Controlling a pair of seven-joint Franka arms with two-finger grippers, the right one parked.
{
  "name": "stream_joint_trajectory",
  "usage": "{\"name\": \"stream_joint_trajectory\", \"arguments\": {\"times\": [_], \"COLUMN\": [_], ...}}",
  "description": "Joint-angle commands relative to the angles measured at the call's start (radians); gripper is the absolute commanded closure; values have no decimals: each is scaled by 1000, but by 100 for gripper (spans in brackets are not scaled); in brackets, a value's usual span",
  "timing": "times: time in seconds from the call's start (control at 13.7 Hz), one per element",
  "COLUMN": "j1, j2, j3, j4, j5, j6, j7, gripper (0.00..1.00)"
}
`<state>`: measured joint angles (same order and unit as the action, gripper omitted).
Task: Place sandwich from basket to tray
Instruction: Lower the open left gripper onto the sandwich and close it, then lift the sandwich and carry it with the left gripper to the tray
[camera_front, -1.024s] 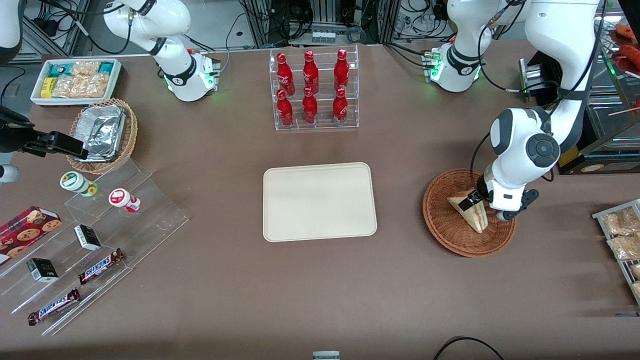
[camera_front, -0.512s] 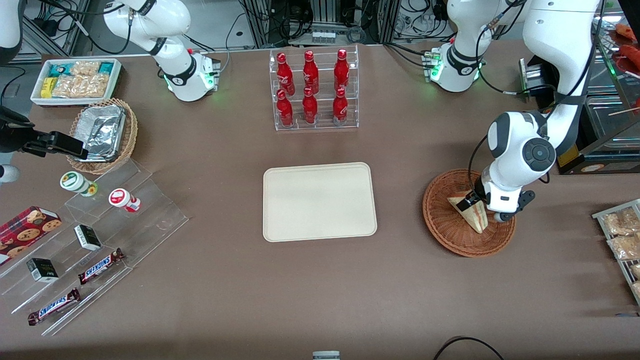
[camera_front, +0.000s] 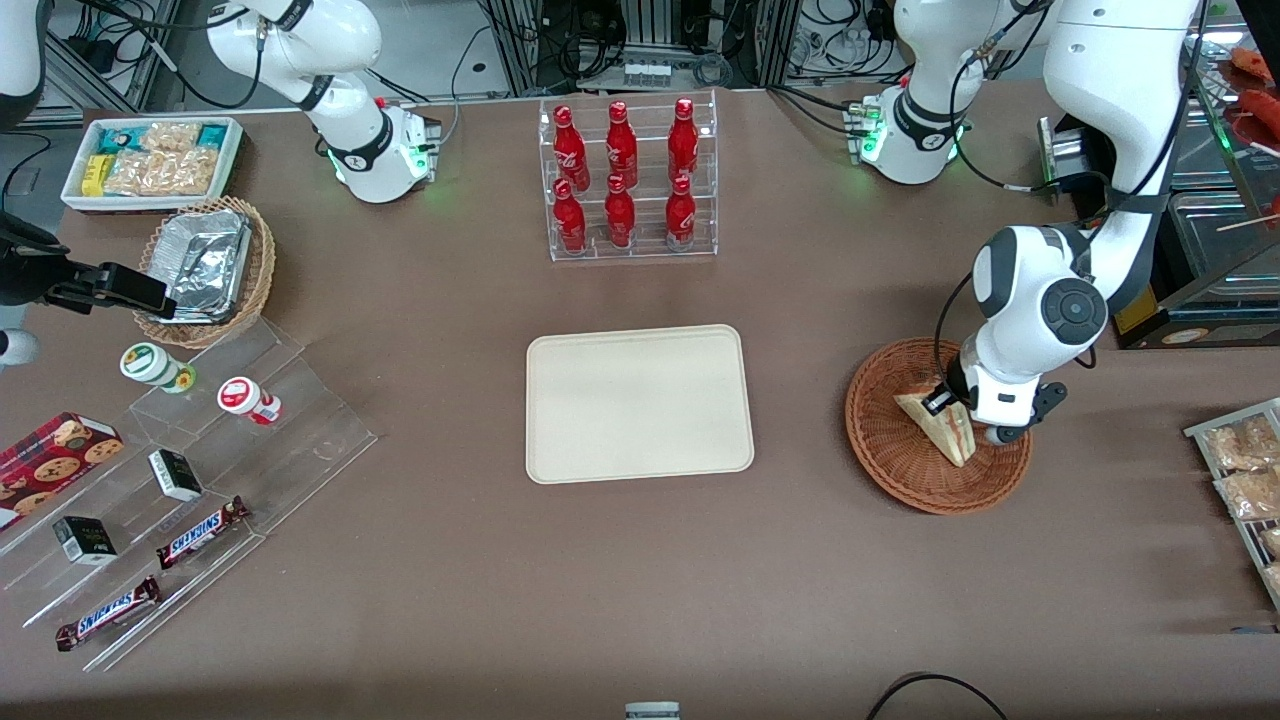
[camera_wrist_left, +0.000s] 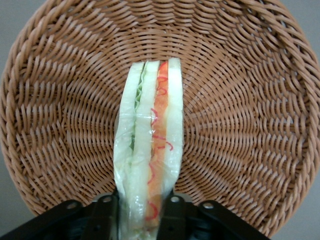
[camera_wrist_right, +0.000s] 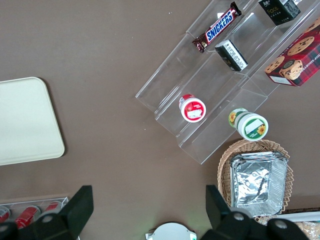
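The sandwich (camera_front: 936, 425) (camera_wrist_left: 147, 145), a wrapped wedge of pale bread with green and red filling, stands on edge in the reddish-brown wicker basket (camera_front: 885, 450) (camera_wrist_left: 250, 100) toward the working arm's end of the table. My left gripper (camera_front: 955, 412) (camera_wrist_left: 142, 212) is down in the basket, shut on the sandwich, with one black finger pressed against each bread face. The cream-beige tray (camera_front: 638, 402) (camera_wrist_right: 25, 120) lies flat at the table's middle with nothing on it, beside the basket.
A clear rack of red bottles (camera_front: 627, 180) stands farther from the front camera than the tray. Toward the parked arm's end are a tan basket with foil trays (camera_front: 205, 265), a white snack bin (camera_front: 150, 160) and clear stepped shelves (camera_front: 200, 480) holding small goods.
The left arm has lowered and shifted slightly toward the tray, and the fingers now pinch the sandwich. Basket and tray have not moved.
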<state>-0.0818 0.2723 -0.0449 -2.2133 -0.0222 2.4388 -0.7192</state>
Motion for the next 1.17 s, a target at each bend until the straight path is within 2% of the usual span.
{"name": "stream_joint_trajectory", "arguments": {"times": [0.0,0.15,0.44,0.73,0.95,1.1], "j1": [-48,-52,-52,-52,-52,-52], "j2": [-31,-32,-22,-15,60,115], "j3": [3,-3,-78,-199,-292,-363], "j4": [26,107,259,303,381,418], "j5": [8,21,42,42,48,128], "j6": [-79,-203,-401,-440,-445,-439], "j7": [0,3,13,33,32,20], "gripper": [100,100,100,100,100,100]}}
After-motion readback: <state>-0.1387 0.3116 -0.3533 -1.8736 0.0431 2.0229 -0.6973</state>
